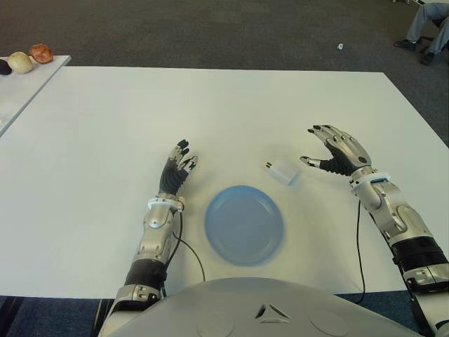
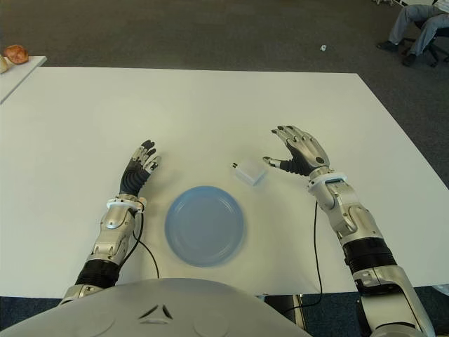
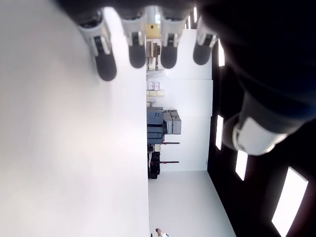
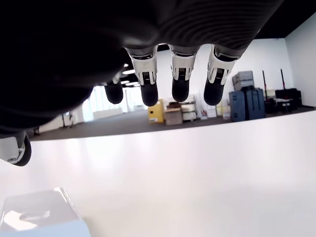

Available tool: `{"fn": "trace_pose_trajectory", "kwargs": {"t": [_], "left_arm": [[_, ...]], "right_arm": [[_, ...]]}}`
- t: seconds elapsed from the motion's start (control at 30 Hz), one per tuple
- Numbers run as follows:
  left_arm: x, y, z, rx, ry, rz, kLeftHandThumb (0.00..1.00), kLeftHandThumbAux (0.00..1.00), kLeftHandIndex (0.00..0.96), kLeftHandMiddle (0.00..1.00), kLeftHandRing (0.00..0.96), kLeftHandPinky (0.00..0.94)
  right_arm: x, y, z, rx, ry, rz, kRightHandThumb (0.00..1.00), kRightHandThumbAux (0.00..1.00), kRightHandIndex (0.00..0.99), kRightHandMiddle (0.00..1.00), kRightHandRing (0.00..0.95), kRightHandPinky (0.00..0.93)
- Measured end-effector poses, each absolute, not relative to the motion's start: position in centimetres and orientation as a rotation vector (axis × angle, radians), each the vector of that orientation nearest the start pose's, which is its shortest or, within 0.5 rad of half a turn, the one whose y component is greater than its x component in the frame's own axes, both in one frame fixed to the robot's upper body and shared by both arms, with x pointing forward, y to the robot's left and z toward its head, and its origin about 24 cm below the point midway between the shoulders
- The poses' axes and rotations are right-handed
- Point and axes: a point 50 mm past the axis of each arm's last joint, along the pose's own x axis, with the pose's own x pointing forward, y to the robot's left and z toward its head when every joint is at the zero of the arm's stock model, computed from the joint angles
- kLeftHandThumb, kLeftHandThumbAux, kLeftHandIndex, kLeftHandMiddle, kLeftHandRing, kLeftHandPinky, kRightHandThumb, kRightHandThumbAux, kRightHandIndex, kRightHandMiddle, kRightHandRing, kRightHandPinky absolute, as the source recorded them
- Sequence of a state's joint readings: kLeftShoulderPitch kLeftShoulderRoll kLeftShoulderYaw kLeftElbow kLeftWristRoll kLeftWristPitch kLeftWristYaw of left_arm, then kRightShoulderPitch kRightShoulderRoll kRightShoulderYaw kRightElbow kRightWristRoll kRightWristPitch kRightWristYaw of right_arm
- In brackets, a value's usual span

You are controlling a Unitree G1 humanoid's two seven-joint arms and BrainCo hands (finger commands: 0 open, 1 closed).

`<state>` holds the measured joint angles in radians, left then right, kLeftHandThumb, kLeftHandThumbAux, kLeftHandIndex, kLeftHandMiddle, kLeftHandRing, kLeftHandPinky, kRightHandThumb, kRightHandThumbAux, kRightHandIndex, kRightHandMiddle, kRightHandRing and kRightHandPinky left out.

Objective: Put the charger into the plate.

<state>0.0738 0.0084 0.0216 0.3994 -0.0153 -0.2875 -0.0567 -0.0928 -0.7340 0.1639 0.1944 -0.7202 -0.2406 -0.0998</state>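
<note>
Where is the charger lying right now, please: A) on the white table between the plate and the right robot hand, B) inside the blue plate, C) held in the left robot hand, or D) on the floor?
A: the charger lies on the white table, just beyond the blue plate, beside the open right robot hand.

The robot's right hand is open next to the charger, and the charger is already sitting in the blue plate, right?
Not quite. The right hand is open beside the charger, but the charger is not in the plate. It lies on the table, between the plate and that hand, clear of the rim. The left eye view shows this. The left hand shows left of the plate.
</note>
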Motion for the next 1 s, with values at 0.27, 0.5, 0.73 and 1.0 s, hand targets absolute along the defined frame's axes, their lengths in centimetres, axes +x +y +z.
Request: {"fn": "trace_pose_trajectory", "kwargs": {"t": [0.27,0.5,0.73,1.0], "left_arm": [[21.8,15.8,-3.8,-0.015,0.181,-0.014,0.000,0.588,0.007,0.087,0.086,0.088],[21.8,15.8,-3.8,-0.017,0.179,-0.014,0.000,0.593,0.011,0.088,0.087,0.088],[21.8,15.7,-3.8,-0.021,0.179,-0.015,0.000,0.593,0.010,0.084,0.082,0.081],[21.8,15.4,-3.8,-0.027,0.179,-0.021,0.000,0.586,0.002,0.083,0.079,0.081]], "right_arm": [[26.4,-23.5,7.7,-1.374,-0.183,0.188,0.116,0.211,0.000,0.000,0.000,0.000],[26.1,-21.9,6.8,-1.326,-0.139,0.135,0.156,0.175,0.000,0.000,0.000,0.000],[25.9,-20.7,5.6,-1.299,-0.059,0.140,0.170,0.161,0.000,0.000,0.000,0.000],[25.7,-20.1,5.1,-1.325,-0.005,0.147,0.179,0.162,0.000,0.000,0.000,0.000]]}}
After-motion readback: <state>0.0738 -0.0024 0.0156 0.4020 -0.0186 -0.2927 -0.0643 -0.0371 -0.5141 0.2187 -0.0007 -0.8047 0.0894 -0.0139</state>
